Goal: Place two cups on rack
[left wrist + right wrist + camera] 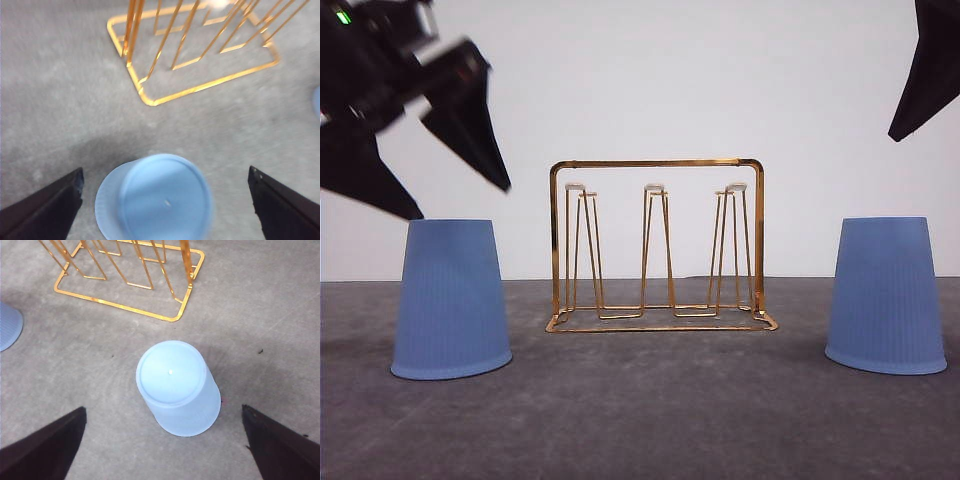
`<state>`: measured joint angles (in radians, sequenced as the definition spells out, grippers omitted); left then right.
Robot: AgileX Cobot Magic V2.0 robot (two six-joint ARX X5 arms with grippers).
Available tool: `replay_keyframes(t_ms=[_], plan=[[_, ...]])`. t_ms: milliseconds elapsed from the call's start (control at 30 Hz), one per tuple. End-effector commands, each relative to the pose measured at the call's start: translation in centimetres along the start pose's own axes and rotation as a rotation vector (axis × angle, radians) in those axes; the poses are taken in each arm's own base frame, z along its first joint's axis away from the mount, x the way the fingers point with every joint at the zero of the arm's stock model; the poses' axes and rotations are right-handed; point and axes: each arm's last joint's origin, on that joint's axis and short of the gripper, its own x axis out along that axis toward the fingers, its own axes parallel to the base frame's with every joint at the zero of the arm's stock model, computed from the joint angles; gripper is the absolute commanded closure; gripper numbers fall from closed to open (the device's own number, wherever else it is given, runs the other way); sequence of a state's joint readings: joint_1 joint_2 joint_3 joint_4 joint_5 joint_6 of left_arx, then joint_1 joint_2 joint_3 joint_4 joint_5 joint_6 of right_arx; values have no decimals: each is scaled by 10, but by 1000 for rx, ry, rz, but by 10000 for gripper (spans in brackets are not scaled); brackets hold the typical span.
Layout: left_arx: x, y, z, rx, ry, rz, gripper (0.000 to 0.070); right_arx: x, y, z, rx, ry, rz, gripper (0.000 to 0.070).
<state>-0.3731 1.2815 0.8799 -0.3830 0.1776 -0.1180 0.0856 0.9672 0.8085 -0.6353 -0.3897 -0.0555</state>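
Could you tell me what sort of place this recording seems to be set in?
Probably a lab test bench: a bare grey tabletop, a plain white backdrop, and only staged props, a gold wire rack between two upturned blue cups.

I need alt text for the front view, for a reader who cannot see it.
A gold wire rack stands empty at the centre of a grey table, with one upside-down light-blue cup on its left and another on its right. The open left gripper hangs above the left cup.
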Motion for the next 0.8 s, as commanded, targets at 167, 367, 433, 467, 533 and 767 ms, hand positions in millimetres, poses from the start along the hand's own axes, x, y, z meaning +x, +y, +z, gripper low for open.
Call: replay_keyframes(t_ms=[167, 367, 433, 467, 533, 767], plan=[[32, -1, -7, 8, 98, 62, 74, -1, 1, 4, -17, -14, -3, 68], [39, -5, -10, 16, 122, 55, 389, -1, 1, 4, -17, -14, -3, 68], [39, -7, -9, 20, 120, 52, 408, -1, 1, 4, -18, -14, -3, 68], [39, -7, -9, 22, 119, 48, 407, -1, 1, 4, -17, -14, -3, 68], [36, -10, -5, 27, 113, 41, 405, -1, 1, 4, -17, -14, -3, 68], [-3, -28, 46, 76, -21, 1, 405, -1, 1, 4, -17, -14, -3, 68]])
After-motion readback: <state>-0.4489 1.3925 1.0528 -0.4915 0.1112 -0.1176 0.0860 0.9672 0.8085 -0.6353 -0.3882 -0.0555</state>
